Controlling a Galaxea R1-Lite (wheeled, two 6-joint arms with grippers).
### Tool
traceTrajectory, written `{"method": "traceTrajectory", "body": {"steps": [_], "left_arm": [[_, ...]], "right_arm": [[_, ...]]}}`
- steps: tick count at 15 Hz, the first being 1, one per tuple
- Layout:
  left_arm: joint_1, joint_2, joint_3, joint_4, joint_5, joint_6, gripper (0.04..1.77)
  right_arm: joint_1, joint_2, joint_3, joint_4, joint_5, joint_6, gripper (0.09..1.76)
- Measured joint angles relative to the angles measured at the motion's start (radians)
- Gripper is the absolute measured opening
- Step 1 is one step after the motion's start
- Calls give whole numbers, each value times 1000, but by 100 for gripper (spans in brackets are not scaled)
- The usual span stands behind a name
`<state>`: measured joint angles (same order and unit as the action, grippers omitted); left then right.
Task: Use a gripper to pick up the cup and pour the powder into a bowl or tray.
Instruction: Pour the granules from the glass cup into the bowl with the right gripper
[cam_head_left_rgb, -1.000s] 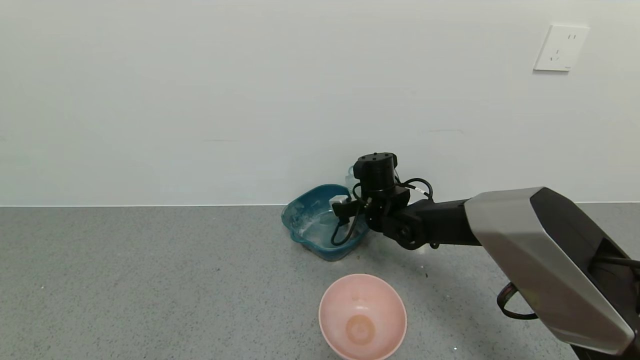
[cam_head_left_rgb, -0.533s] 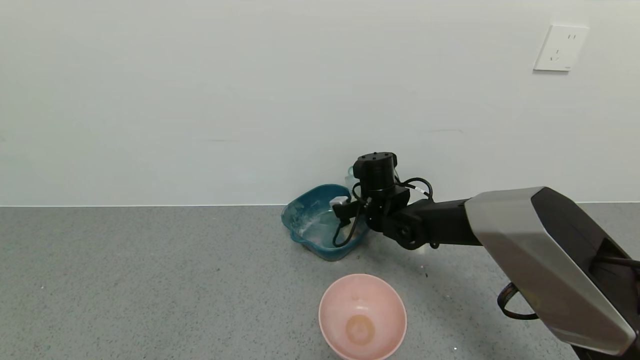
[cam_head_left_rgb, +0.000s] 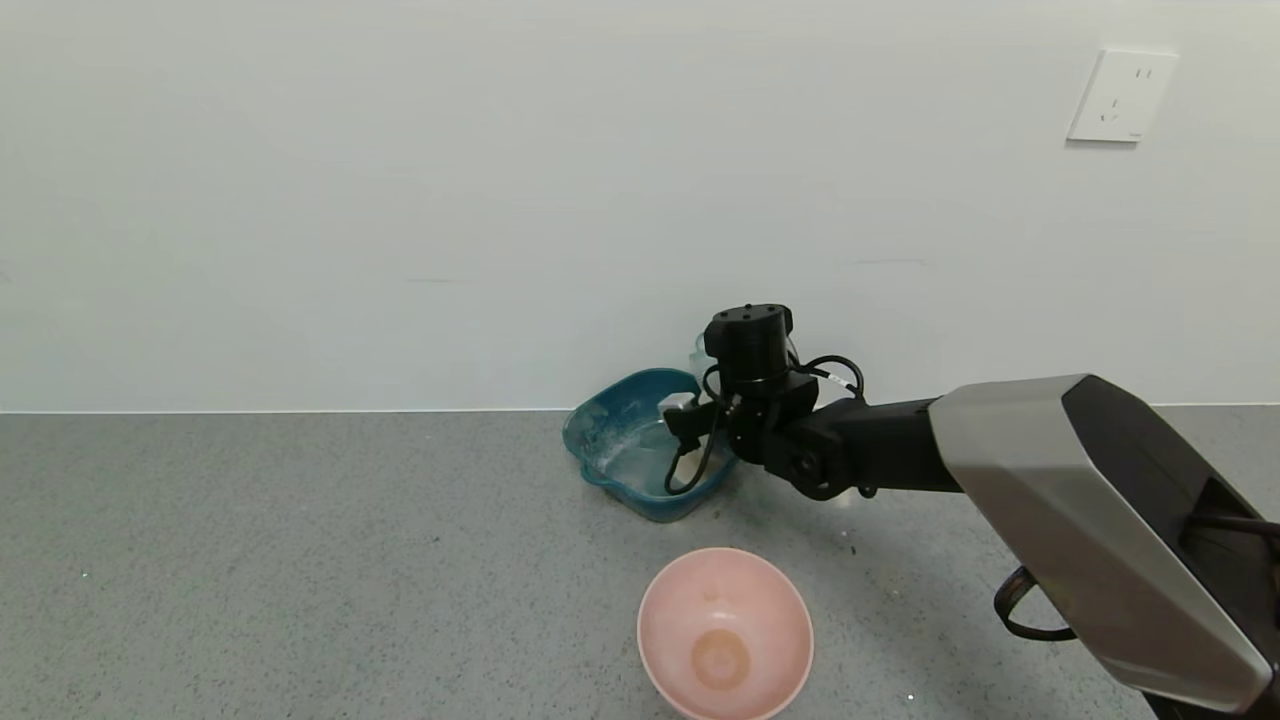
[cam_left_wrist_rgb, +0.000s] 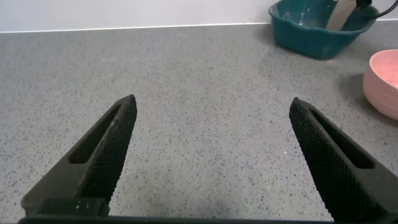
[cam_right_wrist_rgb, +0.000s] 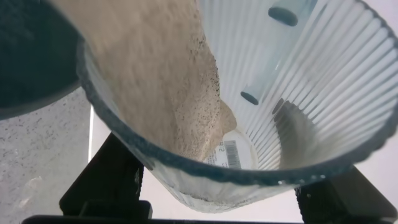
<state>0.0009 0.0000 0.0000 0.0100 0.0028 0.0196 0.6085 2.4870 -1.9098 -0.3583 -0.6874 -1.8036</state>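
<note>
My right gripper (cam_head_left_rgb: 735, 400) reaches to the back of the counter and is shut on the cup (cam_right_wrist_rgb: 298, 93), a clear ribbed tumbler held tipped over. In the head view only a sliver of the cup (cam_head_left_rgb: 700, 350) shows behind the black cylinder. Off-white powder (cam_right_wrist_rgb: 168, 74) slides along the cup's wall toward its mouth. The dark teal basin (cam_head_left_rgb: 610, 415) sits just left of the gripper, dusted white inside, and also shows in the left wrist view (cam_left_wrist_rgb: 298, 37). My left gripper (cam_left_wrist_rgb: 211, 118) is open and empty above bare counter, apart from everything.
A round pink bowl (cam_head_left_rgb: 725, 632) stands near the counter's front, in front of the basin; it also shows in the left wrist view (cam_left_wrist_rgb: 382, 81). A white wall runs right behind the basin. A wall socket (cam_head_left_rgb: 1120, 95) is at upper right. Grey counter stretches to the left.
The right gripper has stayed where it was over the basin. The bowls and the left arm have not moved.
</note>
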Motion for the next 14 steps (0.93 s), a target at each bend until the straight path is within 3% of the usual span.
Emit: {"method": "traceTrajectory", "body": {"steps": [14], "left_arm": [[1,0,0,0,0,0,176]], "right_arm": [[3,2,3,-7,-1,3,134]]}}
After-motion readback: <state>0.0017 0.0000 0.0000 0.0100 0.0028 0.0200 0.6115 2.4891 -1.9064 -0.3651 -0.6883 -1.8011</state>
